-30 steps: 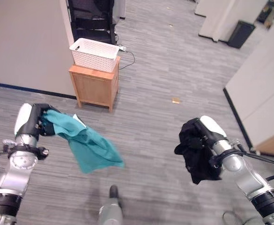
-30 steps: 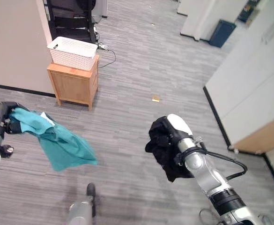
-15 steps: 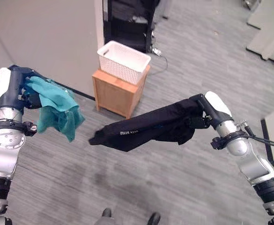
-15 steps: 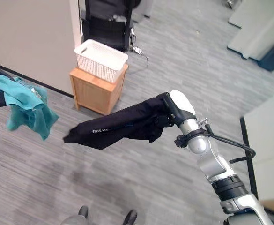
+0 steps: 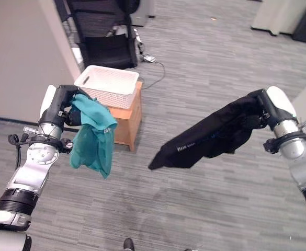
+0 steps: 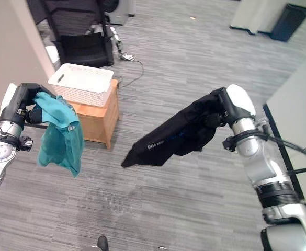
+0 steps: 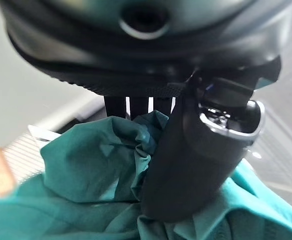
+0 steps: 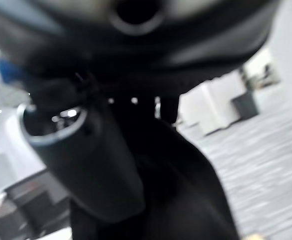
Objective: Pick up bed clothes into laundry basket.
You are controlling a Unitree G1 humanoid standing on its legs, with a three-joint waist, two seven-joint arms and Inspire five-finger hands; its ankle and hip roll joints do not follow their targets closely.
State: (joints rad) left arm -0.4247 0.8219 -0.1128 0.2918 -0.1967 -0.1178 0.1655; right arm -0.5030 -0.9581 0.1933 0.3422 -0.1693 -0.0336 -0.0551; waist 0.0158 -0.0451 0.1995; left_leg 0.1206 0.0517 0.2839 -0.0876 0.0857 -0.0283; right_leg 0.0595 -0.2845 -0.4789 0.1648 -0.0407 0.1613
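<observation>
Office-like room, grey striped carpet floor (image 5: 205, 204), beige wall at left, black chair (image 5: 103, 44) behind. White laundry basket (image 5: 107, 86) sits on a small wooden cabinet (image 5: 126, 120) near the wall, looks empty from here.

Left hand (image 5: 64, 107) is clenched on a teal garment (image 5: 92, 141), bunched in the fist; the rest hangs straight down, just beside the basket's near side and partly in front of the cabinet. The left wrist view confirms it: thumb (image 7: 195, 160) pressed over crumpled teal cloth.

Right hand (image 5: 262, 112) is clamped on a black garment (image 5: 205, 141), which streams out sideways toward the basket but is well apart from it, in mid-air over the floor.

Handling: both pieces look light, limp and thin, not fragile, and they swing freely. The teal fabric looks smooth, so it may slip; a bunched fistful near one end is the sensible hold, as now. Trailing ends could drape over the basket rim or snag on the cabinet, so I'd judge each needs lifting clear above the basket before letting go.
</observation>
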